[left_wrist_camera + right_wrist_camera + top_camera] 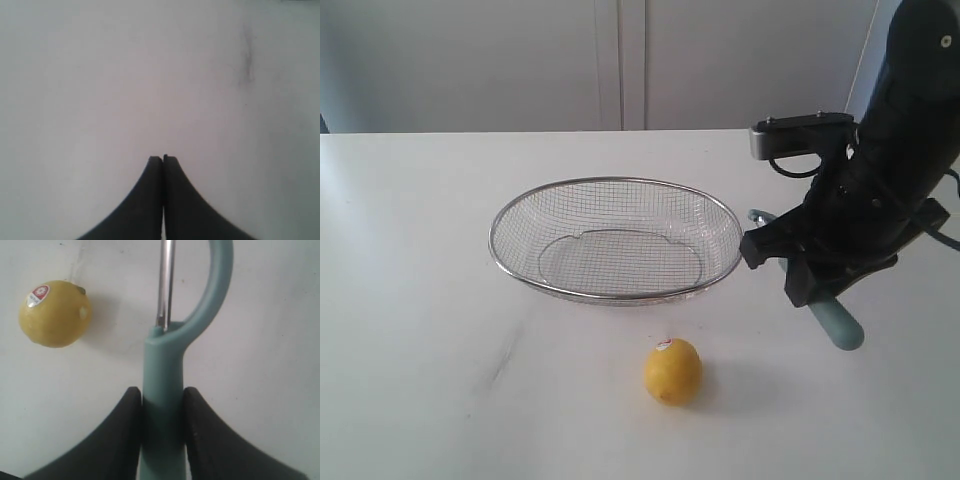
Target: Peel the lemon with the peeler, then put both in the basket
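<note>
Currently early stage | right hand [162,390] clamps peeler [162,360] handle, near right tabletop [410,300] edge | left hand [163,160] closed, empty | lemon [672,371] unpeeled, sticker [40,294] on, resting toward camera-side edge | basket [616,181] centre, empty | peeling, both placements pending.

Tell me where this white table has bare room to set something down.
The white table is bare left of the shallow silver wire-mesh basket and of the small yellow lemon. A narrow strip between basket and lemon is free. Right of the basket it is crowded: the right gripper holds the pale teal peeler there.
</note>
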Robot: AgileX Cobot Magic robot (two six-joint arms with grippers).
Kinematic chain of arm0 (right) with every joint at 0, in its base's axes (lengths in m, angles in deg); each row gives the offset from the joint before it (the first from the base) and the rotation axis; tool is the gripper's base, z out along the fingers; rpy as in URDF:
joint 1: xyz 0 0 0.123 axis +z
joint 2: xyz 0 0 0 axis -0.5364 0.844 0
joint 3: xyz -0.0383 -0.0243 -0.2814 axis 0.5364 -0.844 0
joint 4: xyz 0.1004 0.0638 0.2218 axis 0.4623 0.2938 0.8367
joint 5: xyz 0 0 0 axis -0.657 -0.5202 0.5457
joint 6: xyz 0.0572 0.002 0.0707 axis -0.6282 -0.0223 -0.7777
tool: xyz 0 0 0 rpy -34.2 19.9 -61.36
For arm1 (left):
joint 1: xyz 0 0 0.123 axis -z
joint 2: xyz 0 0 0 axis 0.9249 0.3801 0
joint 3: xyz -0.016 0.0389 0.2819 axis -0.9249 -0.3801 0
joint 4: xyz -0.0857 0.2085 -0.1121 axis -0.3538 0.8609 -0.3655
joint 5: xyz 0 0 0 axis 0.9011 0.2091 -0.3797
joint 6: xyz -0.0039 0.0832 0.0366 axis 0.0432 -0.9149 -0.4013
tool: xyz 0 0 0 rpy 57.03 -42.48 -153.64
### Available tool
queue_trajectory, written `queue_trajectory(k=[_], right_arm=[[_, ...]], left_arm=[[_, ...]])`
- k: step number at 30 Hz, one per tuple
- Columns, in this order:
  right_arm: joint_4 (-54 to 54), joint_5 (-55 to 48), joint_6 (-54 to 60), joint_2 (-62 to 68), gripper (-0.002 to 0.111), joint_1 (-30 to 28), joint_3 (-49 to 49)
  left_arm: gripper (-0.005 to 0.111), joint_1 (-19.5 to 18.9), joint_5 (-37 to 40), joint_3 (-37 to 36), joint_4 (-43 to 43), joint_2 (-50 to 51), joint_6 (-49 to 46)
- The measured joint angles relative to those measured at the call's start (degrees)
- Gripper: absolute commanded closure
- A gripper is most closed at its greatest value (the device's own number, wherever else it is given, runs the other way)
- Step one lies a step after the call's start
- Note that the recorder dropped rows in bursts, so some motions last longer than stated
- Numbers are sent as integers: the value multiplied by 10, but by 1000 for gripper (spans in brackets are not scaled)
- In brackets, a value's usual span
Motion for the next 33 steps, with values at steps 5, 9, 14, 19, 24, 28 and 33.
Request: queue_trajectory(k=[5,9,14,19,24,28,33], right_arm=[[25,0,34,0,108,0,0],[41,-1,58,0,108,0,0],[44,-1,69,0,108,-4,0],[45,-1,90,0,108,-12,0],[46,-2,96,0,108,-15,0],[46,-2,98,0,108,-15,0],[46,-2,101,0,108,-15,0]], left_arm=[[107,0,3,33,-76,67,-52],[107,4,12,61,-92,114,-64],[107,46,12,86,-94,156,-66],[107,117,-22,89,-94,188,-51],[107,185,-61,89,-95,223,-35],[107,235,-91,89,-95,257,-26],[107,288,-108,102,-78,298,-5]])
